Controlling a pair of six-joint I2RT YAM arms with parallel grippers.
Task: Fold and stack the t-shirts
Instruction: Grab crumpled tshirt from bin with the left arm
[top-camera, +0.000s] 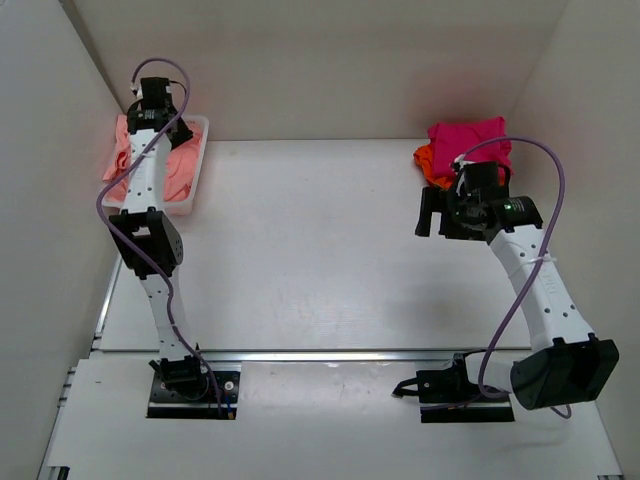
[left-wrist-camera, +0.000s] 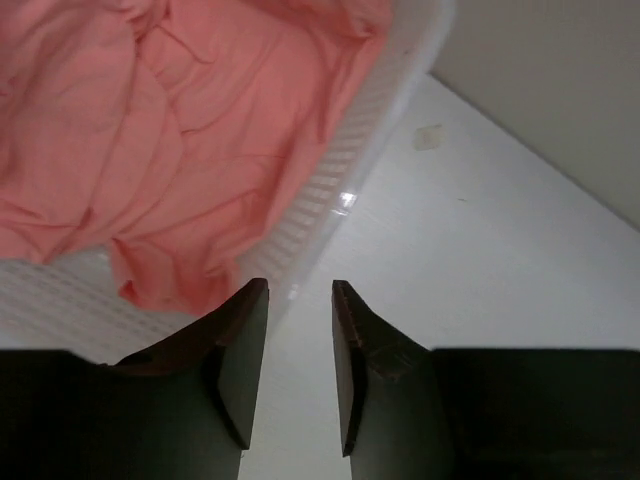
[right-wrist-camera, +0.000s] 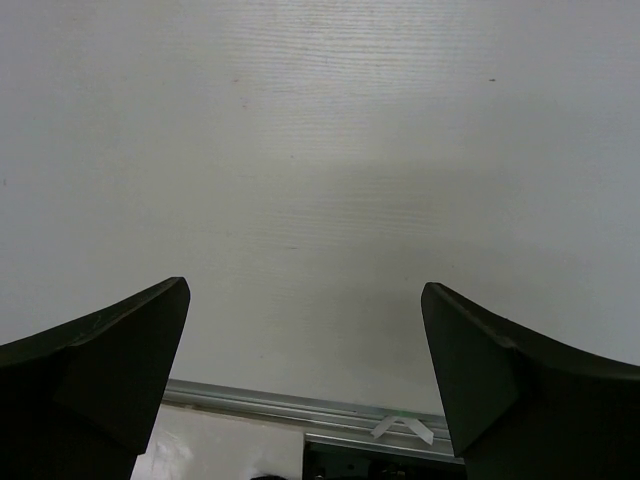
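A crumpled salmon-pink t-shirt (top-camera: 181, 166) lies in the white mesh basket (top-camera: 202, 140) at the far left; in the left wrist view the shirt (left-wrist-camera: 150, 150) fills the basket (left-wrist-camera: 340, 185). My left gripper (top-camera: 180, 131) hovers at the basket's right rim, its jaws (left-wrist-camera: 300, 290) a narrow gap apart with nothing between them. A folded magenta t-shirt (top-camera: 470, 138) lies on an orange one (top-camera: 430, 163) at the far right. My right gripper (top-camera: 431, 212) is wide open and empty (right-wrist-camera: 305, 290) over bare table, just in front of that stack.
White walls enclose the table on the left, back and right. A metal rail (right-wrist-camera: 300, 408) runs along the table's near edge, by the arm bases (top-camera: 190, 385). A small tape mark (left-wrist-camera: 428, 137) sits on the table beside the basket.
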